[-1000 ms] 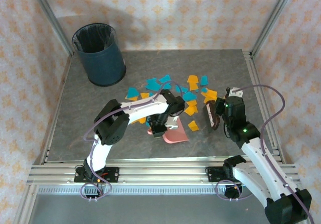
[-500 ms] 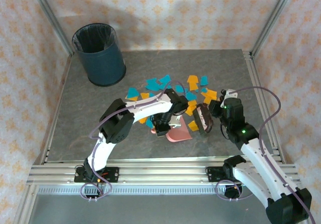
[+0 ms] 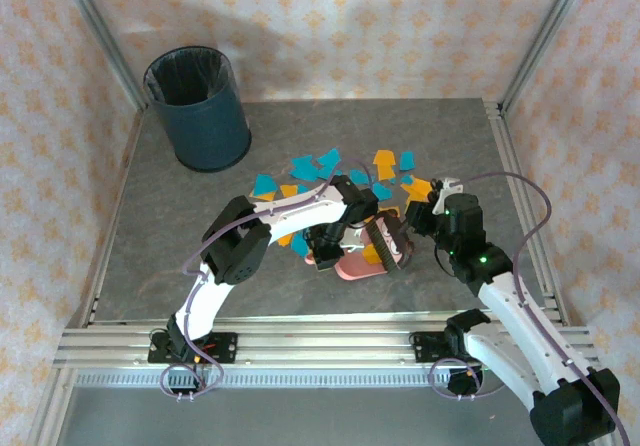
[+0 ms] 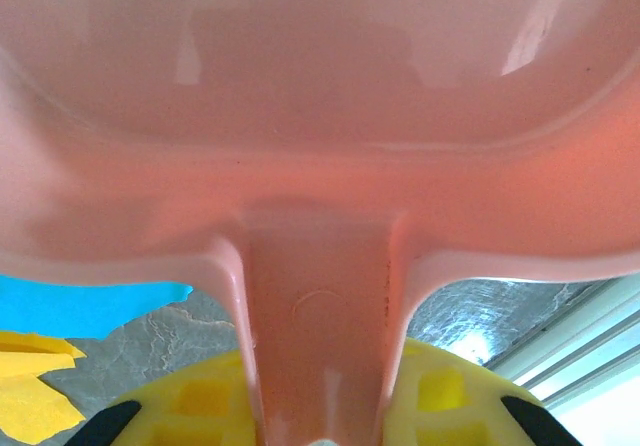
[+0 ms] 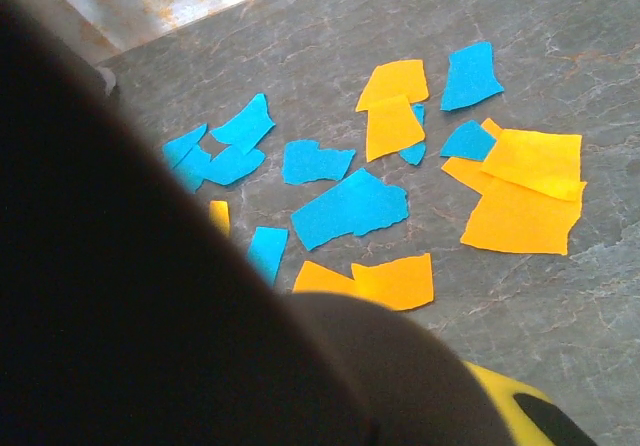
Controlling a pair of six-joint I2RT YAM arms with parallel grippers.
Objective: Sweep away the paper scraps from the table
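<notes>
We read the dustpan [image 4: 320, 116] as pink plastic, smooth and glossy with bright highlights. Scraps [image 5: 350, 206]: thin matt paper with rough cut edges. Counter [image 5: 560, 26]: mottled stone-look, mostly matt. Rails [image 3: 300, 346]: ribbed bare aluminium, satin finish. Bin [image 3: 197, 126]: smooth, dark blue, with a shiny black film liner [image 3: 188, 74]. Brush [image 3: 392, 241]: dark-bristled, matt.
</notes>
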